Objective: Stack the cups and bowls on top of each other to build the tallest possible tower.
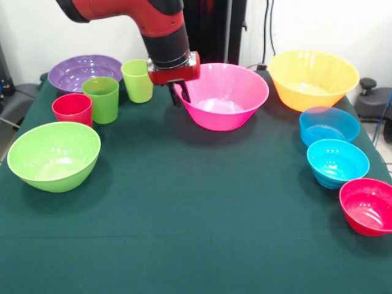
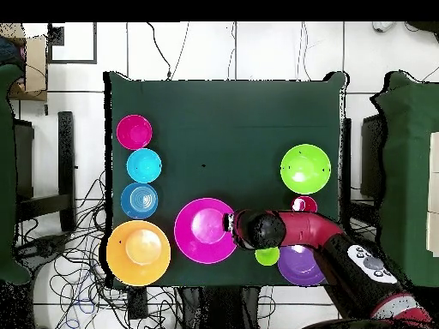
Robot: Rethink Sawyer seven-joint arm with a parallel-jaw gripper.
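You have no tower yet: every piece sits alone on the green counter [image 1: 184, 208], nothing nested or stacked. In the front view the pink bowl [image 1: 223, 95] stands at the far middle with the orange bowl [image 1: 312, 78] to its right, and the blue bowl [image 1: 329, 125], turquoise bowl [image 1: 337, 162] and small red bowl [image 1: 367, 206] run down the right edge. On the left are the purple bowl [image 1: 82, 70], the large lime-green bowl [image 1: 54, 154], and the three cups close together: red cup [image 1: 72, 108], green cup [image 1: 101, 98] and lime cup [image 1: 138, 79]. Your claw [image 1: 179, 95] hangs at the pink bowl's left rim, near the lime cup, gripping the bowl's rim; its dark fingers point down. By my reading all the stacking is left to do, and the pink bowl is your first pick.
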